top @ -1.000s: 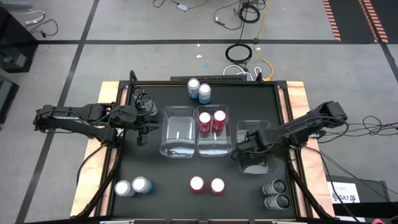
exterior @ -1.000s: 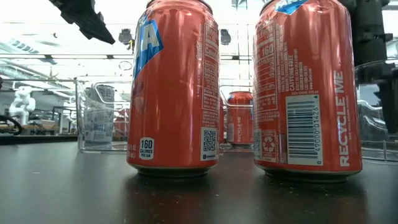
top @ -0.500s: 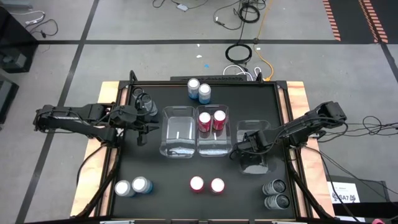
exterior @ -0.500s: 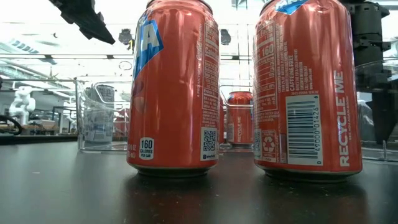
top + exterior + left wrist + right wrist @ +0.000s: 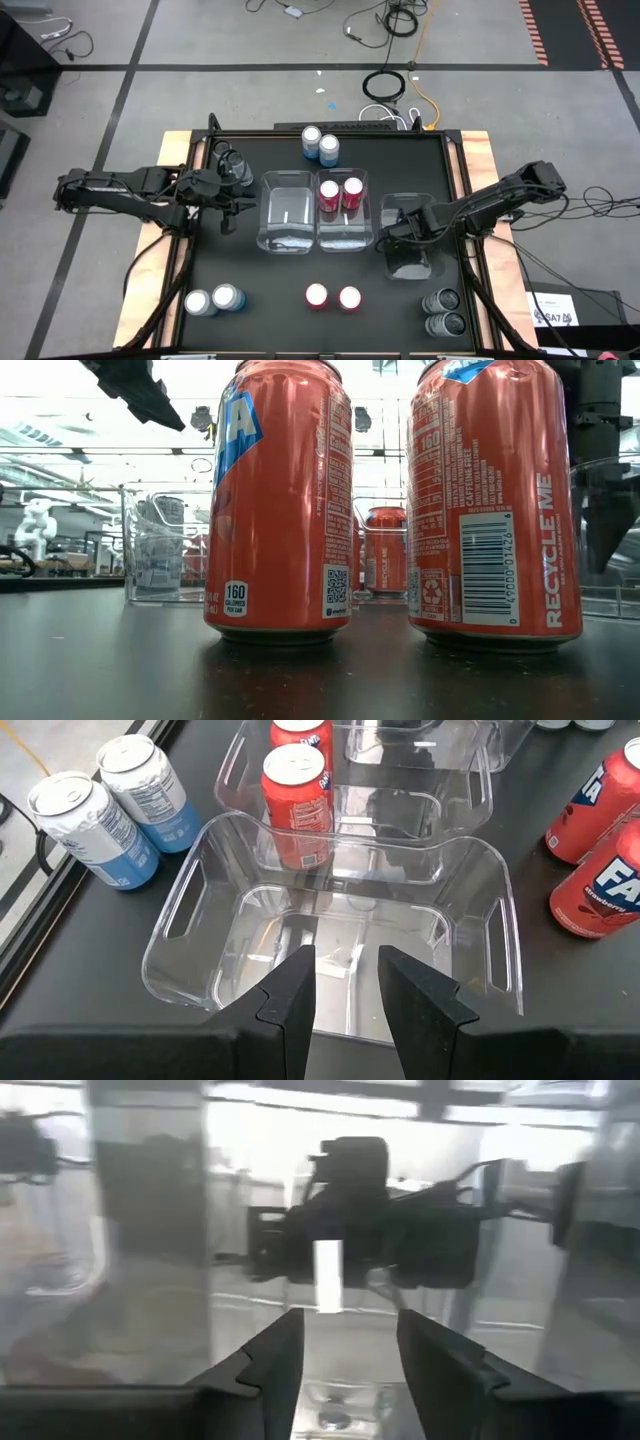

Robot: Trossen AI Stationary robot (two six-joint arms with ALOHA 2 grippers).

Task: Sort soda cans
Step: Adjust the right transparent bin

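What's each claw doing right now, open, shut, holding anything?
Left claw: partly open, holding nothing, beside the left clear bin.
Right claw: over the right clear bin; partly open; nothing visibly held.

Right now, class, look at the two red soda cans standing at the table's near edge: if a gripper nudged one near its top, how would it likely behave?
The nearer-left red soda can stands upright, tall on a narrow base, so a high push would probably tip it. Once on its side, its round wall would likely let it roll. Its glossy metal skin looks smooth, so it may slide on the dark tabletop under a low push.
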